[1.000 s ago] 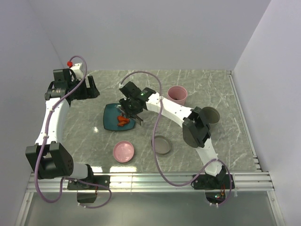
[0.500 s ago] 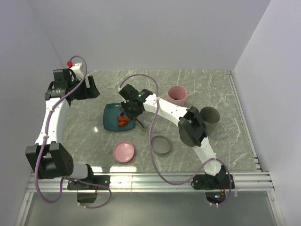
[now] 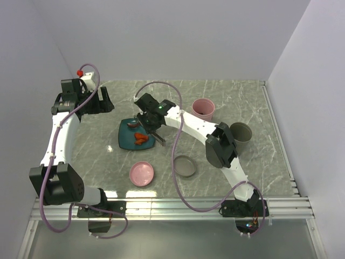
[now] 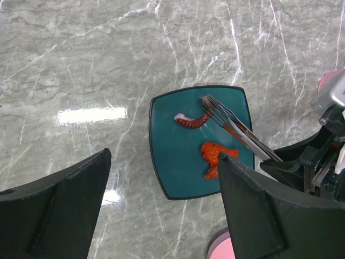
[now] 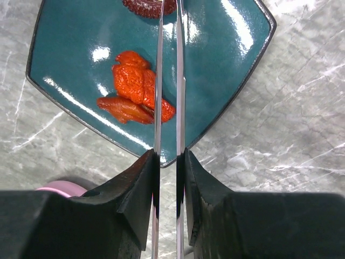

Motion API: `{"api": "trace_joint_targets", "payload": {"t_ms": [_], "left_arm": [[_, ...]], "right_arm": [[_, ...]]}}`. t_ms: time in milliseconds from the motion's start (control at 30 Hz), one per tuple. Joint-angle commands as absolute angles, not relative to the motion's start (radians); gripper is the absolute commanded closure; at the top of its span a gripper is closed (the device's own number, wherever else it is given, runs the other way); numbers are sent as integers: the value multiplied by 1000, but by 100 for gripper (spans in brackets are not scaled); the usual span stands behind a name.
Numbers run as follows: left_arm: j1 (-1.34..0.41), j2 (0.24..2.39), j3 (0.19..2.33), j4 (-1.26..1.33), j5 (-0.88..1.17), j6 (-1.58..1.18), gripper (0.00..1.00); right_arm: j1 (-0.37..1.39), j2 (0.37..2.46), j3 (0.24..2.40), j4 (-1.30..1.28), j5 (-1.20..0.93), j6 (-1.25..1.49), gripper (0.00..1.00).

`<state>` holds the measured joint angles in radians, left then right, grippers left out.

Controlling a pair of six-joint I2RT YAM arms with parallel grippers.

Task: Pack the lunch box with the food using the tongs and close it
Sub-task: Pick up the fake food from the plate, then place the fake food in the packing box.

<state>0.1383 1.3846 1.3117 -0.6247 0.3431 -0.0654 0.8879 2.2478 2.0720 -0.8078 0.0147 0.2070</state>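
Tongs (image 5: 158, 81), clamped narrow in the right pincer (image 5: 168, 178), stretch lengthwise across the teal plate (image 5: 70, 48), tips pointing at the dark curled piece (image 4: 191, 121); left pincer (image 4: 163, 162) gapes wide, empty, above the table.

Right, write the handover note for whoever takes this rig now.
Left gripper: jaws open, empty, hovering above the table.
Right gripper: jaws shut on the thin silver metal tongs, tips by the dark red curled piece.
Food: that piece and the orange-red pieces lie on the teal square plate.
Done: tongs picked up.
Left: all the packing, then the closing.
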Motion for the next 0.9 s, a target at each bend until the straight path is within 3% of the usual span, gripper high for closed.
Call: {"api": "trace_joint_targets", "payload": {"t_ms": [0, 333, 567, 867], "left_arm": [[141, 1362, 1312, -595, 356, -67, 14], [143, 1359, 1310, -597, 359, -72, 13], [172, 1362, 1348, -624, 442, -71, 1], [178, 1359, 1367, -643, 500, -48, 1]], "right_arm": [[894, 2175, 2120, -795, 18, 189, 85], [882, 2089, 2096, -801, 0, 150, 100], [873, 1945, 1991, -785, -57, 83, 100], [798, 1622, 1803, -778, -109, -17, 100]]}}
